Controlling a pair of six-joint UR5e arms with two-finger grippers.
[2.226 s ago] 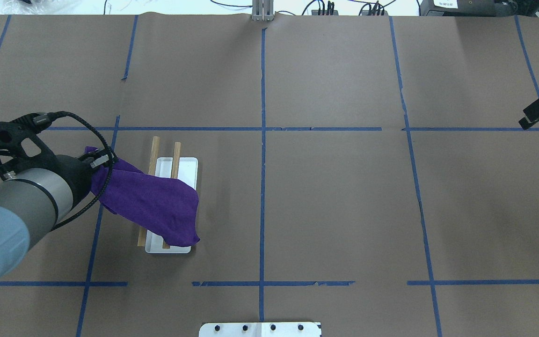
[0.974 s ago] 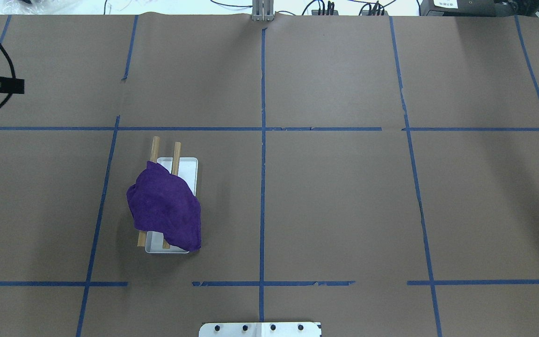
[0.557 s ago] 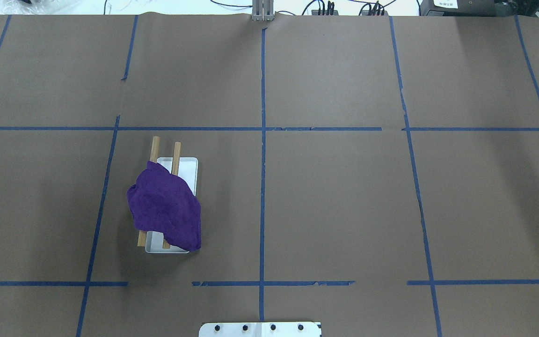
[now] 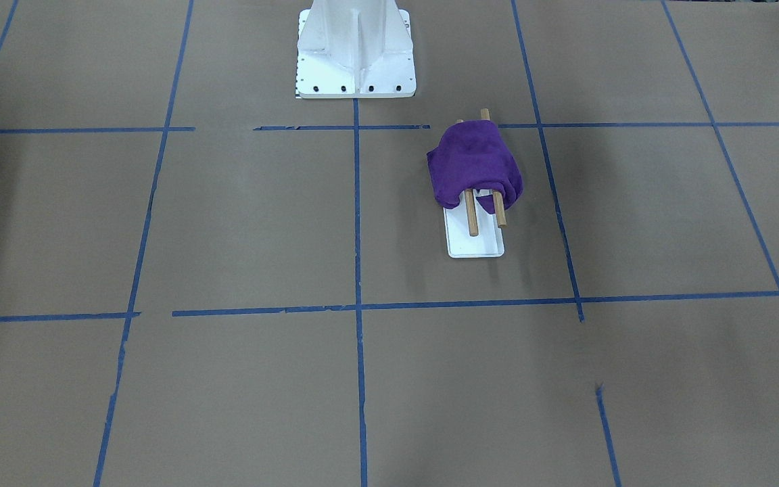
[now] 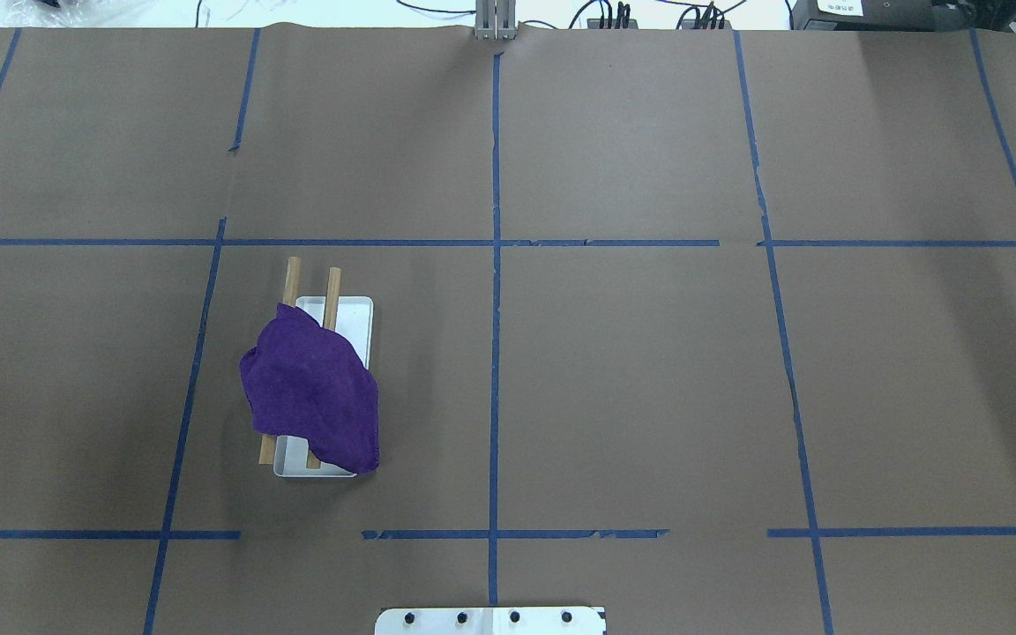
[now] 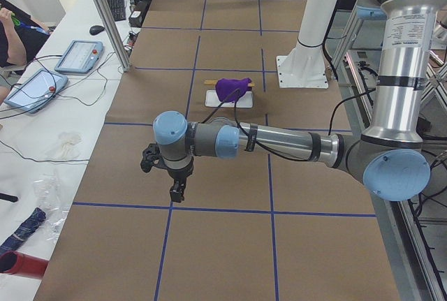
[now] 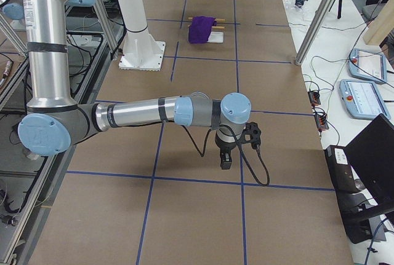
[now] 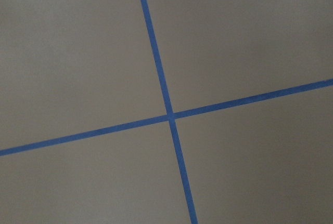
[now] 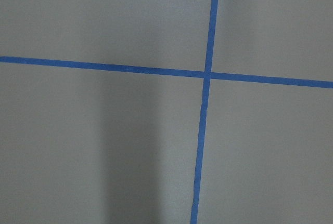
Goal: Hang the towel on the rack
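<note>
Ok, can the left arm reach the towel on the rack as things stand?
Probably yes. The towel lies draped over the rack, uncovered, and only bare table shows between it and the left hand, which hangs above the table.

- The rack point(image 5: 354, 319), with the towel point(image 5: 314, 395) draped over both rods point(image 5: 332, 289), stands with bare brown paper point(image 5: 631, 388) on every side.
- Rod ends jut out uncovered past the towel.
- The white pedestal point(image 4: 356, 47) stands well apart.

- On desk point(image 5: 649, 370): rack point(image 5: 351, 319) before pedestal point(image 4: 356, 47), off to robot's left.
- Over both rods point(image 5: 332, 287): towel point(image 5: 312, 397), on half nearer pedestal; far rod ends stick out.
</note>
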